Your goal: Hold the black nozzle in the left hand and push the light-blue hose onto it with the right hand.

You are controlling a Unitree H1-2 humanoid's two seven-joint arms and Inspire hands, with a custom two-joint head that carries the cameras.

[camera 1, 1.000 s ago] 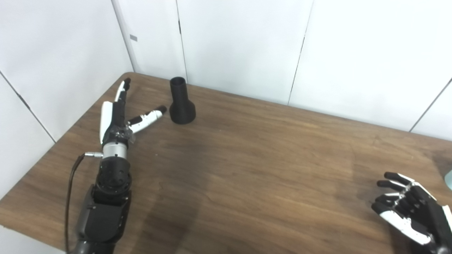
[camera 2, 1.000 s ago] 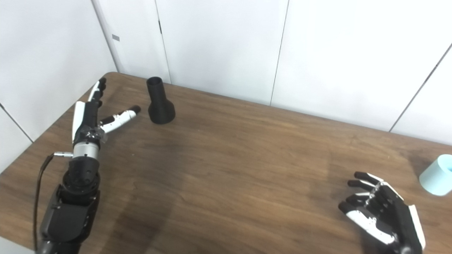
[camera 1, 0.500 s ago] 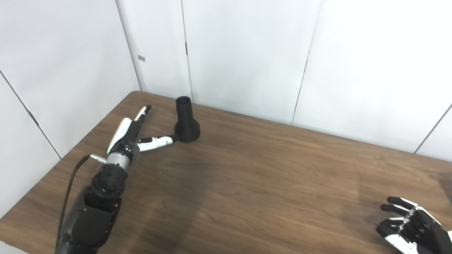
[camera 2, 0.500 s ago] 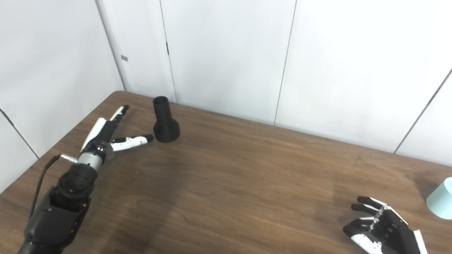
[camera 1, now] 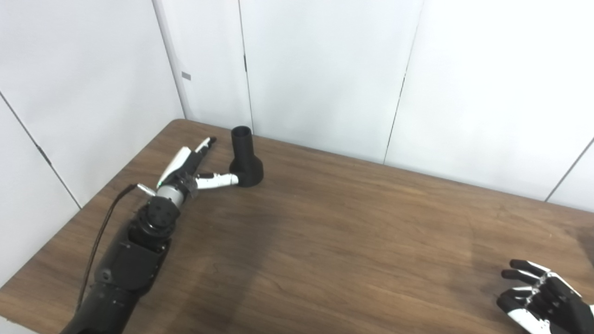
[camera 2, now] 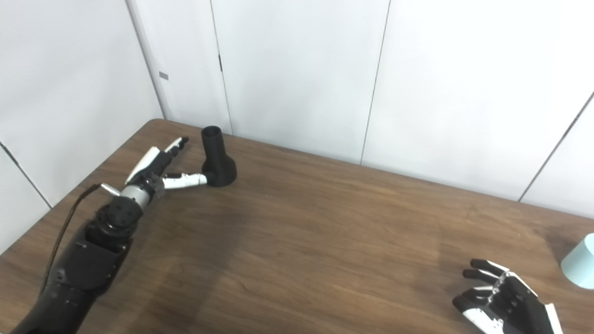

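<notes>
Both hands are open and hold nothing. Largest in view is the brown wooden table [camera 1: 334,232], set into a corner of white wall panels [camera 1: 320,69]. Over its far left part the left hand [camera 1: 192,169] lies low, fingers spread toward the black nozzle [camera 1: 245,153]; the thumb tip reaches the nozzle's flared base, whether touching cannot be told. That nozzle stands upright on its wide end near the table's far left corner. At the near right edge the right hand [camera 2: 503,299] hovers with fingers apart and slightly curled. Smallest, the light-blue hose [camera 2: 580,262] sits at the right border, near that hand but apart from it.
</notes>
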